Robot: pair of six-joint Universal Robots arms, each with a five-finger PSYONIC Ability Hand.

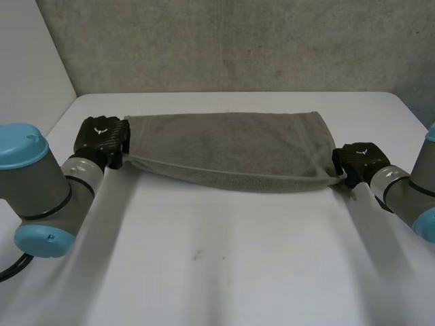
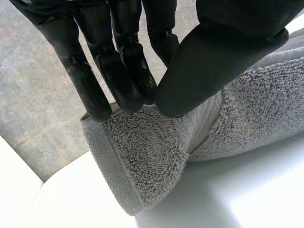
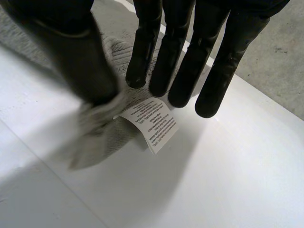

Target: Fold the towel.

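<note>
Mid first fold, I reckon: my left hand (image 1: 102,139) and right hand (image 1: 359,161) each pinch a near corner of the towel (image 1: 231,146), stretched across the far half of the desk (image 1: 224,258); next, carry both corners evenly to its far edge.

Setting: robotics laboratory or test cell.
Evidence:
- Plain white desk (image 1: 217,272), serving as a work surface.
- Rough grey concrete wall (image 1: 238,41) behind the desk, and a pale side wall (image 1: 27,54) meeting it.
- Left arm (image 1: 34,176) and right arm (image 1: 414,190), machine-built with grey joints and light-blue caps, reaching in from the near side.
- One grey towel (image 1: 231,146), stretched between the arms as the test piece.
</note>
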